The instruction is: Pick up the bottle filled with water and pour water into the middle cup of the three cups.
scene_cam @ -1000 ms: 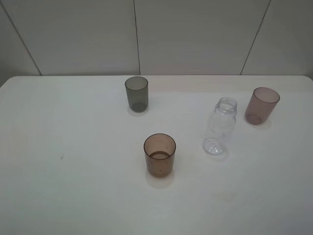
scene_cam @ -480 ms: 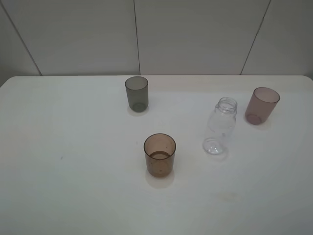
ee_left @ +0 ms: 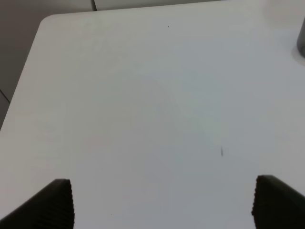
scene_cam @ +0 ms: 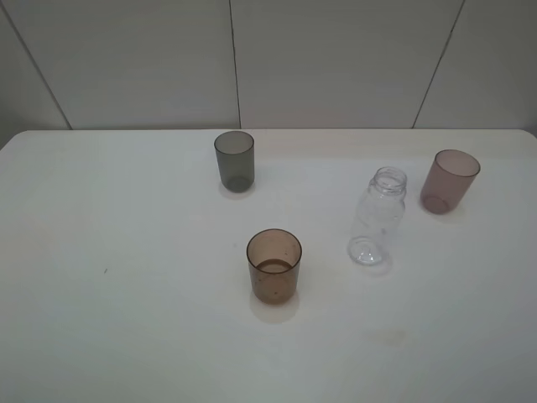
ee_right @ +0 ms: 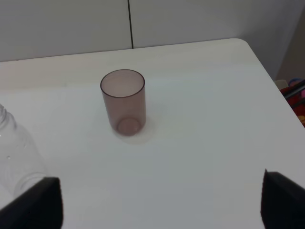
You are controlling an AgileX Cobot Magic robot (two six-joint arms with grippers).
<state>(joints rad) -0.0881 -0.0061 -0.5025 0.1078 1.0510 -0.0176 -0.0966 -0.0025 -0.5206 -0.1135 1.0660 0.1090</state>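
mid cup amber | bottle clr | table wht

Open left gripper, white table

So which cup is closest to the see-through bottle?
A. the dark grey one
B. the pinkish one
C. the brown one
B: in the high view the pinkish cup stands just right of the bottle, and the brown cup and grey cup sit farther off to its left.
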